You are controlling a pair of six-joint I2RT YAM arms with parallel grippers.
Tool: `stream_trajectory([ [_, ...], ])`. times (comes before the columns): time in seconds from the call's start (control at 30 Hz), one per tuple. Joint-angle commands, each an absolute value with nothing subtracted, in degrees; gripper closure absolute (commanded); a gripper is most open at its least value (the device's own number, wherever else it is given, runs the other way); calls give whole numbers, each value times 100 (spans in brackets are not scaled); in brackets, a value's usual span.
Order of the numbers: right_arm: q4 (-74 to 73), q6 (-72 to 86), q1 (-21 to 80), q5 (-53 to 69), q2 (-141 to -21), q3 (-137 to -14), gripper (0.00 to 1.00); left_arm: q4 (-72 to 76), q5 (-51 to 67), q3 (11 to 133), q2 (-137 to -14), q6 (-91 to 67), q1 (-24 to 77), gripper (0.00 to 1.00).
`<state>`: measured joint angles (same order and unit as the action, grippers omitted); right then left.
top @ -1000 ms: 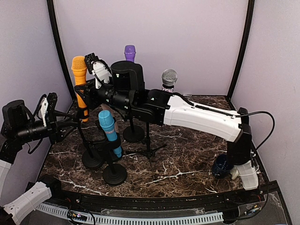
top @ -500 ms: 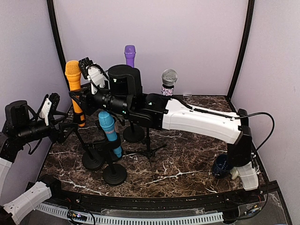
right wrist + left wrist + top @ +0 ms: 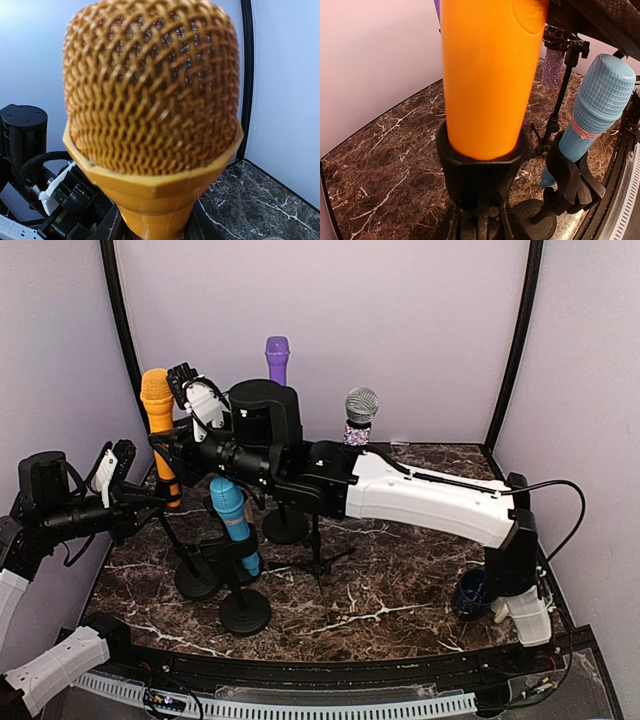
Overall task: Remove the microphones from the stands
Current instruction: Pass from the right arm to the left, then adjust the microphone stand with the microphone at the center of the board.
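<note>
The orange microphone [image 3: 157, 418] leans in the black clip [image 3: 480, 167] of its stand [image 3: 178, 540] at the left of the table. My right gripper [image 3: 172, 454] reaches across from the right and is shut on the microphone's body just under its mesh head [image 3: 150, 85]; its fingers show beside the handle [image 3: 152, 227]. My left gripper [image 3: 152, 506] comes in from the left and is shut on the stand's stem just below the clip, as the left wrist view [image 3: 481, 222] shows. The microphone's lower end still sits inside the clip.
A blue microphone [image 3: 231, 512] in its own round-based stand [image 3: 245, 612] stands close in front. Behind are a purple microphone [image 3: 277, 350] and a silver-headed one [image 3: 361, 405] on a tripod [image 3: 316, 562]. A dark blue cup [image 3: 470, 595] sits by the right arm's base.
The right gripper and the orange microphone have shifted left and tilted. The left gripper moved slightly right toward the stand's stem and has shut there.
</note>
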<state>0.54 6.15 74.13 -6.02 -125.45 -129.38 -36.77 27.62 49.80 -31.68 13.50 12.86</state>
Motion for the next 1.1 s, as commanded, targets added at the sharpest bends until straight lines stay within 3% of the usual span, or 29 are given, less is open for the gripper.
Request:
stream_trajectory([
  [0.0,397,511,7528,-571,-12292,-12906,75,-3697,2674,4986,-3124,1311,1257,95],
  [0.07,472,503,7537,-571,-12219,-12798,61,-3702,2607,4984,-3080,1353,1257,100],
  [0.13,601,500,7549,-569,-12100,-12634,38,-3719,2457,4974,-3047,1396,1257,100],
  [0.2,733,505,7563,-579,-11973,-12457,22,-3736,2190,5018,-3041,1427,1257,100],
  [0.37,679,522,7604,-510,-11664,-12290,4,-3471,1554,5129,-3142,1299,1257,100],
  [0.7,523,643,7655,-766,-10730,-11239,2,-2694,458,5467,-3810,1202,1258,100],
  [1.07,500,1058,7760,-1180,-9696,-9399,1,-1055,-205,4923,-4179,1032,1244,100],
])
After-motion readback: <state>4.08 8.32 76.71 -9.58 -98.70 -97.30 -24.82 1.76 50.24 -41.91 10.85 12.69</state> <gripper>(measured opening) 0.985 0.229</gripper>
